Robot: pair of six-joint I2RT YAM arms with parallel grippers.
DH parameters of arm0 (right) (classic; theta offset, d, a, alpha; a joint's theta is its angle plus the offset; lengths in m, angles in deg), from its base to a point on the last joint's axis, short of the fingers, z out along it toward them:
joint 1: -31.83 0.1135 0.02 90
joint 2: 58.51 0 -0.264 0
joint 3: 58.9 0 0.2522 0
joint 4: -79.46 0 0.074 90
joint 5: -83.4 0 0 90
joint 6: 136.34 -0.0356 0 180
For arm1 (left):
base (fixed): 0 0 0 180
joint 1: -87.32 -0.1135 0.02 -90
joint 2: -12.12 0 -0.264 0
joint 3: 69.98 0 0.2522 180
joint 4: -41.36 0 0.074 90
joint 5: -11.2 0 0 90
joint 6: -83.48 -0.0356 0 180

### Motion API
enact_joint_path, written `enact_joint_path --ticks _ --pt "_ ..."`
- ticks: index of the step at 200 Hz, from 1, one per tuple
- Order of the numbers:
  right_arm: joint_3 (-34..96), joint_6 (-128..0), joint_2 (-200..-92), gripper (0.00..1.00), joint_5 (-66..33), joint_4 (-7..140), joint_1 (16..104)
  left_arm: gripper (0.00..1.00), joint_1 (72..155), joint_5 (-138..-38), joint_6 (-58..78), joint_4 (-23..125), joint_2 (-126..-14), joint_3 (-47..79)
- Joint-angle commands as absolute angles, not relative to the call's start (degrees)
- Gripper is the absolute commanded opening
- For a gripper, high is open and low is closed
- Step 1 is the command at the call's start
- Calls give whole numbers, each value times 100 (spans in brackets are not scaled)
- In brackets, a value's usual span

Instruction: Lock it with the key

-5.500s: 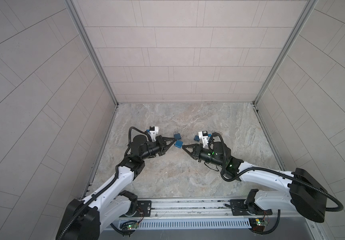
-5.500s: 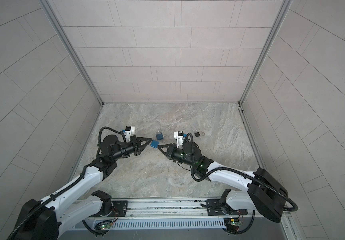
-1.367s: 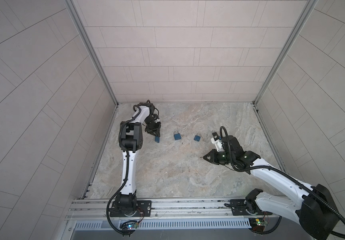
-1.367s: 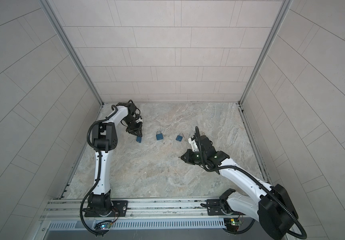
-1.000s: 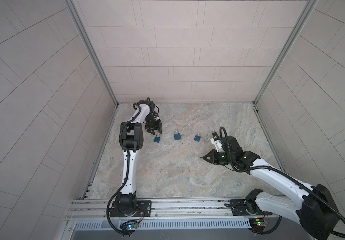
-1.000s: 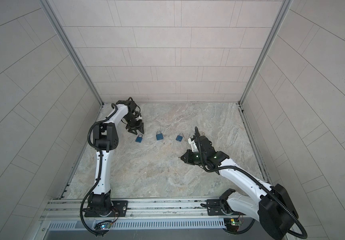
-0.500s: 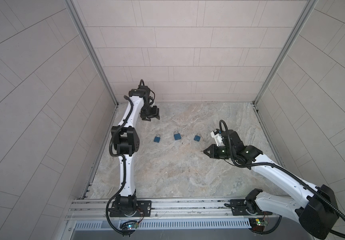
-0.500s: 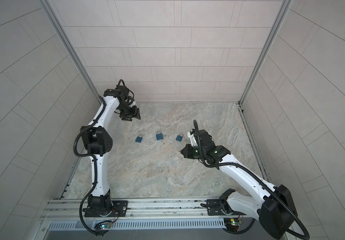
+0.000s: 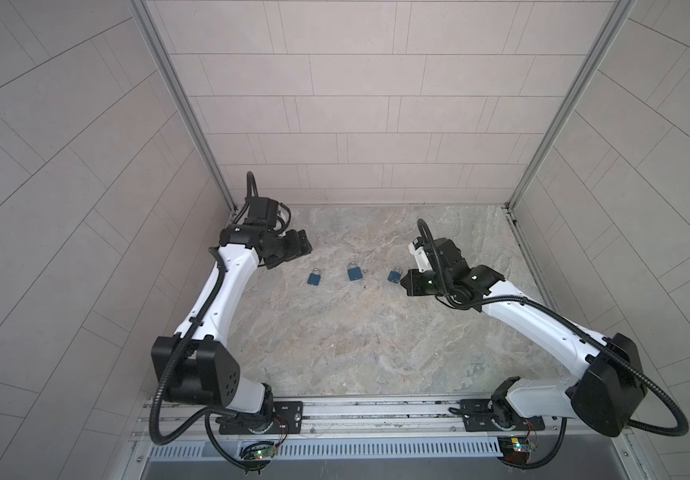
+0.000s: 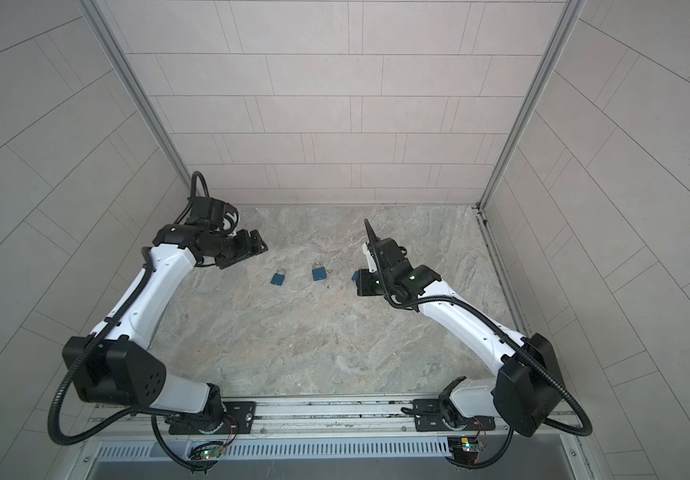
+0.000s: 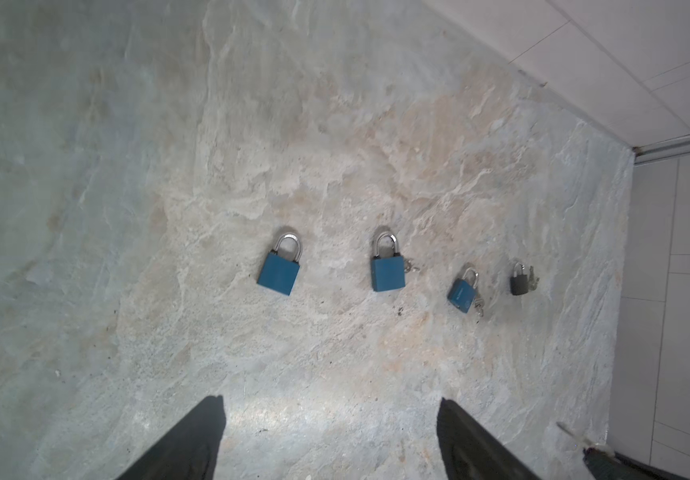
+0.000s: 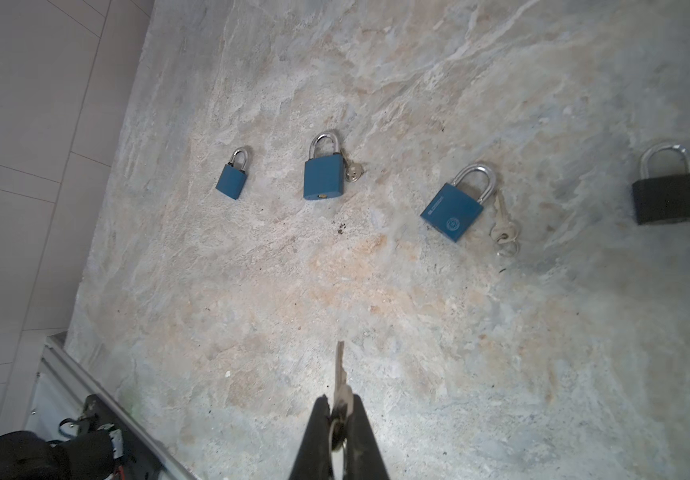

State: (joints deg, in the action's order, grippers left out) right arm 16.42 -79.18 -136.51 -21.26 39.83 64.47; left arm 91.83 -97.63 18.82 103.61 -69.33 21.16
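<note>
Three blue padlocks lie in a row on the stone floor: left (image 9: pixel 314 277), middle (image 9: pixel 354 272) and right (image 9: pixel 394 275). Each has its shackle down in the body. A black padlock (image 12: pixel 672 201) lies past them; the right arm hides it in both top views. My right gripper (image 12: pixel 340 399) is shut on a silver key (image 12: pixel 340 374), blade pointing out toward the row, and hovers beside the right blue padlock (image 12: pixel 451 212). My left gripper (image 11: pixel 330 401) is open and empty, hovering left of the left padlock (image 11: pixel 279 274).
Spare keys lie beside the middle padlock (image 12: pixel 353 170) and the right blue one (image 12: pixel 503 232). Tiled walls close in the floor on three sides, and a metal rail (image 9: pixel 376 409) with the arm bases runs along the front.
My left gripper has let go of the left padlock, lifted away toward the back left corner and opened wider. The right gripper carried the key closer to the row.
</note>
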Motion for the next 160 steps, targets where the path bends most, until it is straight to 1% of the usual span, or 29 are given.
enact_joint_path --ticks 1,29,37,55,89,121,160 --pt "1904 -7501 -14019 0 -1560 4191 6520 92 9172 -9444 2295 9764 -6150 1413" --pt "2342 -7155 -14672 0 -1210 4314 6647 97 9172 -9053 2947 9044 -5171 303" --pt "2457 -7069 -14832 0 -1109 4365 6729 100 9173 -8975 3133 8887 -4941 65" --pt "2786 -6904 -15183 0 -791 4437 6950 100 9174 -8765 3470 8592 -4556 -365" --pt "3412 -6764 -15909 0 -319 4682 7312 100 9173 -8518 3862 8266 -4199 -1072" --pt "3763 -7003 -16441 0 80 5075 7462 100 9172 -8485 4090 8013 -3934 -1615" --pt "4014 -7589 -16852 0 491 5402 7525 100 9172 -7882 4151 8074 -3624 -1869"
